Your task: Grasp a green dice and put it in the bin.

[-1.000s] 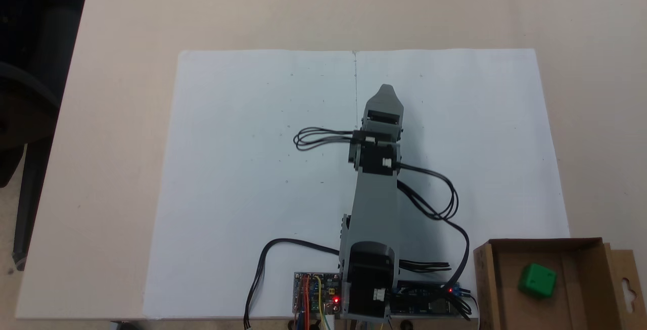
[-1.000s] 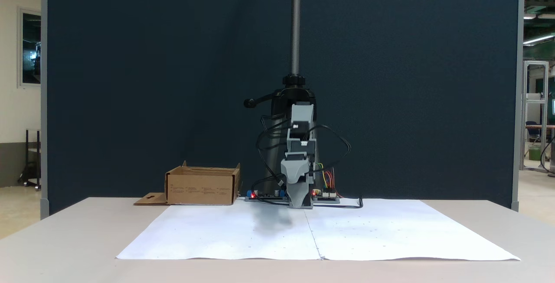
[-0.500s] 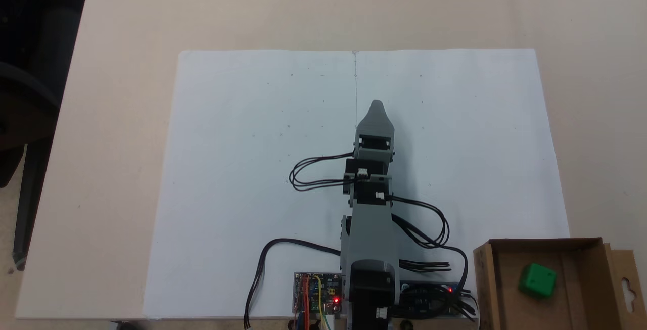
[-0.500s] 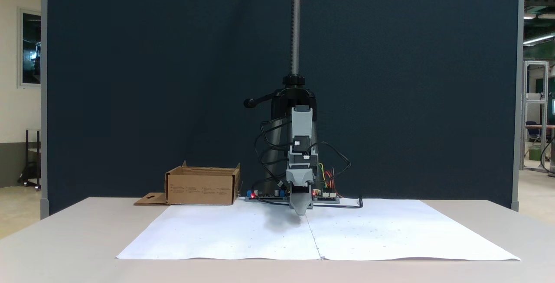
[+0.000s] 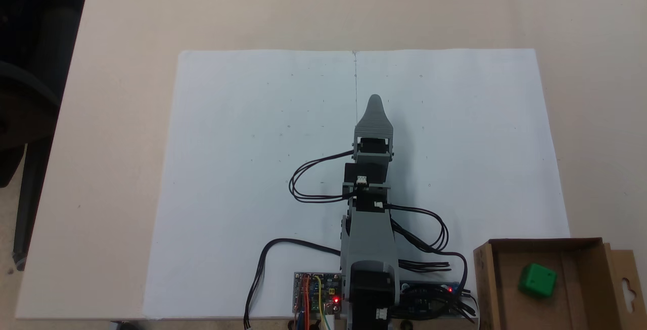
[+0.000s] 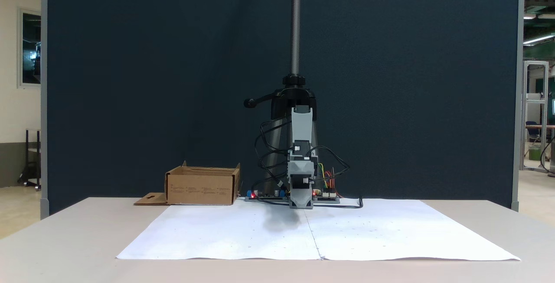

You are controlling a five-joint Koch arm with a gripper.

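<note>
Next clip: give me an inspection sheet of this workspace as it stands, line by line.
Surface: beige table under white paper sheets.
Job's things: small green dice lies inside the brown cardboard bin.
Clutter: nothing seen.
End effector: grey end effector over the paper, holding nothing; open or shut cannot be told.
Cables: black cable loops beside the arm; circuit boards at its base.
Surroundings: dark blue partition behind.

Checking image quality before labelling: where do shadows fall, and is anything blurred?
In a fixed view from above, the end effector is sharp, its faint shadow on the paper; in a fixed view from the front, a soft shadow lies under the end effector.
</note>
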